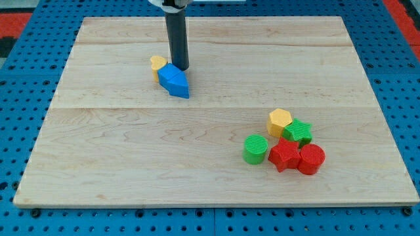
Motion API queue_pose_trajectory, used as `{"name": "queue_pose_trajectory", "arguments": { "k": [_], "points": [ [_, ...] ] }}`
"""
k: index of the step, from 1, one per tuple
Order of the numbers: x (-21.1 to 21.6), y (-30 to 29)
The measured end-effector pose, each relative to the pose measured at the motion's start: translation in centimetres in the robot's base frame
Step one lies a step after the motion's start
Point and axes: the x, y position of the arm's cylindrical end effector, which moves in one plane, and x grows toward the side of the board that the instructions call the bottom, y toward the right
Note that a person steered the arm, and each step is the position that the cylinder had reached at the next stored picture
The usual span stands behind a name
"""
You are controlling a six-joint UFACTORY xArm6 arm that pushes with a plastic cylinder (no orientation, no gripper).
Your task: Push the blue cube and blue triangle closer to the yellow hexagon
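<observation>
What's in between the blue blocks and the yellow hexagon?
Nothing: in the camera view only bare wooden board lies between the blue blocks by my tip and the yellow hexagon.

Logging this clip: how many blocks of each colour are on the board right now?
Yellow: 2 (one behind the blue shapes, hexagon)
Blue: 2, as far as I can tell, pressed together
Green: 2 (star, cylinder)
Red: 2 (star, cylinder)
Total: 8

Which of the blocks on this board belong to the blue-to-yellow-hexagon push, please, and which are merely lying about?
Job:
my tip, touching the blue blocks
blue blocks, two shapes not separable here
yellow hexagon

Lying about:
yellow block behind the blue ones
green star
green cylinder
red star
red block
</observation>
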Motion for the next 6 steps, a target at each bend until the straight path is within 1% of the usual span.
{"name": "queue_pose_trajectory", "arguments": {
  "k": [1,2,3,5,6],
  "points": [
    [-2.3,-2.6],
    [-8.7,-7.2],
    [-4.1,-11.9],
    [4.9,-2.6],
    [5.7,2.8]
  ]
}}
